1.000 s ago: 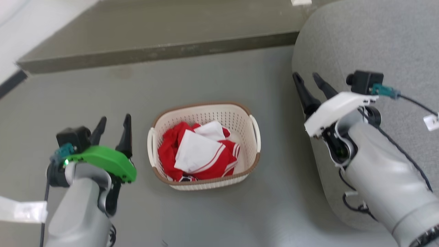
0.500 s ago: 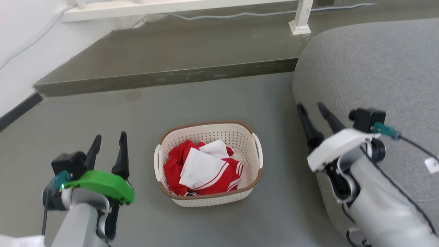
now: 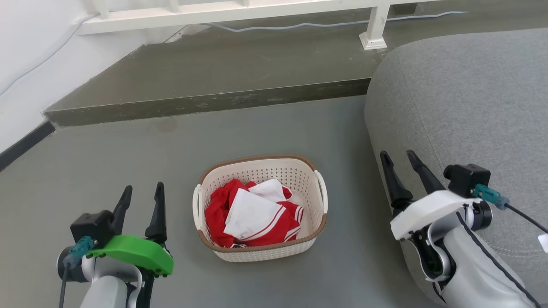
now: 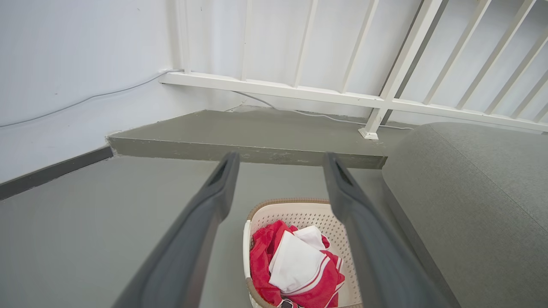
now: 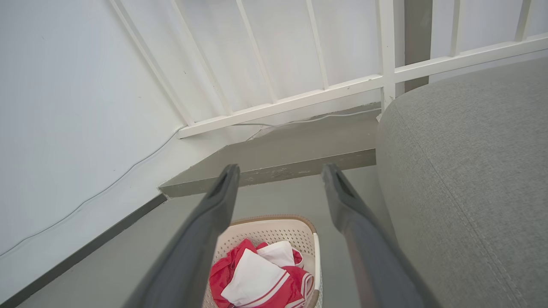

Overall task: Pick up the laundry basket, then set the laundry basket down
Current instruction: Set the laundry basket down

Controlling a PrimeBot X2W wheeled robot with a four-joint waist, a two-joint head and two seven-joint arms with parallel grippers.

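The laundry basket (image 3: 265, 253) stands on the floor (image 3: 107, 171) between your left claw (image 3: 143, 187) and right claw (image 3: 397, 154), long axis left to right, a white handle (image 3: 197, 207) facing each. Both claws are spread and empty; the left appears nearer.

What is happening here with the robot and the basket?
The laundry basket, with red and white clothes in it, stands on the grey floor beside a grey sofa. The robot's left tool and right tool are open and empty, one on each side of the basket, apart from it.
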